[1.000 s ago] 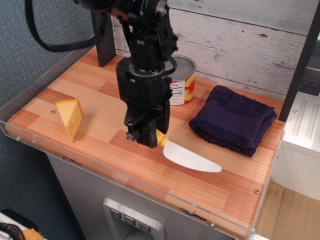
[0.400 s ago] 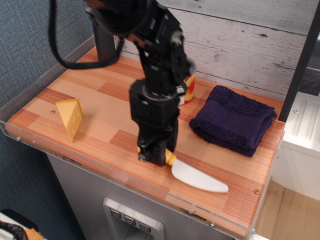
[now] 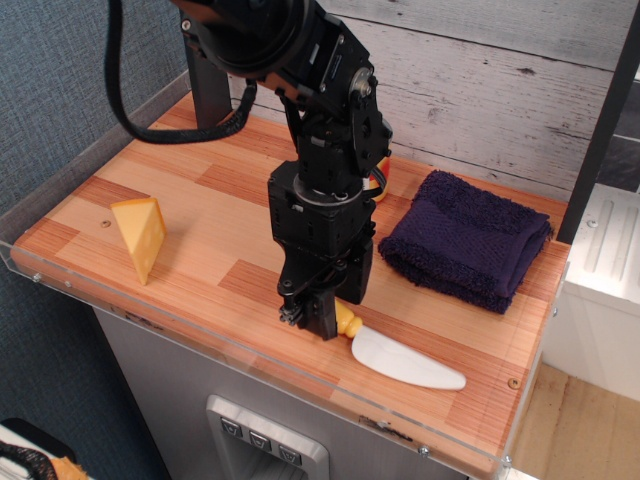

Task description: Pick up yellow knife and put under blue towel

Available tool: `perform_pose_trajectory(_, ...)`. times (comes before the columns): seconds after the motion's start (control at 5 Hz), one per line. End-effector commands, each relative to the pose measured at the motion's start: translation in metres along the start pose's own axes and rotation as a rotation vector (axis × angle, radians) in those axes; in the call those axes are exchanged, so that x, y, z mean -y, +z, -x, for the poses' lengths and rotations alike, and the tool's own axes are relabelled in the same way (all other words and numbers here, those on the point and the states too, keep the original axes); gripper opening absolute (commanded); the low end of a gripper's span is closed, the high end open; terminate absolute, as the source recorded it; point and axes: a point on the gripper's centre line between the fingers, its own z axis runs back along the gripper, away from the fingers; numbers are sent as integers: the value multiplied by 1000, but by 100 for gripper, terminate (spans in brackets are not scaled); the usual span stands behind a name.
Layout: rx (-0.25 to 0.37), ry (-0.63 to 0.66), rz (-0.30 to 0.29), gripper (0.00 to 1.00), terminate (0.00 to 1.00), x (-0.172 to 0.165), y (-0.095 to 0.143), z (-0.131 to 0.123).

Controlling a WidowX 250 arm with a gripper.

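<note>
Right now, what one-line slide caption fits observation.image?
Black tool grips the yellow-handled, white-bladed toy knife near the wooden counter's front edge; folded navy terry towel behind.

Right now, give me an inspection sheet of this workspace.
Surface: wooden counter with a clear plastic edge guard.
Job's things: knife at the front edge, yellow handle in the gripper, white blade pointing right; towel folded at the right rear, nothing seen under it.
Clutter: cheese wedge upright at the left; can mostly hidden behind the arm.
Gripper: gripper low over the counter, shut on the knife handle.
Cables: black cable looping from the arm at upper left.
Surroundings: grey plank wall behind; blue wall at left.
</note>
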Motion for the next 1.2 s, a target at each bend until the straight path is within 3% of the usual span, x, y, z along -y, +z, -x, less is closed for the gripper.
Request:
perform_pose_trajectory(0.0, 7, -38, 79, 100, 0, 23, 28, -9)
perform_pose_trajectory(0.2, 52, -99, 116, 100, 0, 26, 45, -11)
perform_pose_trajectory(0.4, 106, -262, 92, 100, 0, 31, 61, -15)
perform_pose_trajectory(0.6, 176, -518, 70, 100, 0, 41, 75, -10)
perform_pose_trajectory(0.8, 195, -777, 11, 100, 0, 52, 87, -11)
perform_pose_trajectory(1.0, 202, -1029, 4, 100, 0, 51, 94, -21)
